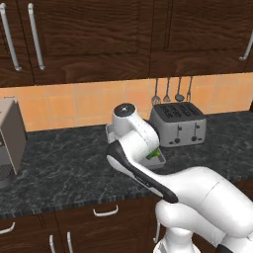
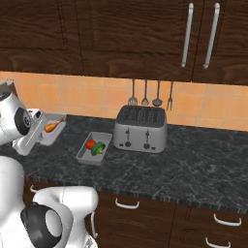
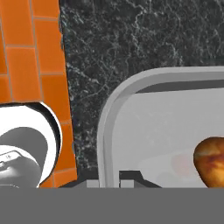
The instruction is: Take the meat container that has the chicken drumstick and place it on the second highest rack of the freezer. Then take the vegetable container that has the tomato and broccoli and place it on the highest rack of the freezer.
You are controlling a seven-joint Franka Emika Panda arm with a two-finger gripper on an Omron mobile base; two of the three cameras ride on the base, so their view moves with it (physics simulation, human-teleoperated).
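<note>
The meat container (image 2: 54, 131), a light-grey tray, holds the orange-brown chicken drumstick (image 2: 53, 126) at the left of the counter near the tiled wall. My gripper (image 2: 38, 133) is shut on its rim. In the hand view the tray rim (image 3: 105, 131) runs between my fingertips (image 3: 131, 176), and the drumstick (image 3: 212, 162) lies at the right. I cannot tell whether the tray is touching the counter. The vegetable container (image 2: 94, 147) sits to its right with the tomato (image 2: 90, 144) and broccoli (image 2: 99, 148); its corner (image 1: 155, 158) peeks out behind my arm. The freezer is out of view.
A silver toaster (image 2: 141, 128) stands right of the vegetable container, with utensils (image 2: 151, 94) hanging on the orange tiles above. A coffee machine (image 1: 10, 141) stands at the counter's far left. Dark wooden cabinets (image 2: 135, 34) hang overhead.
</note>
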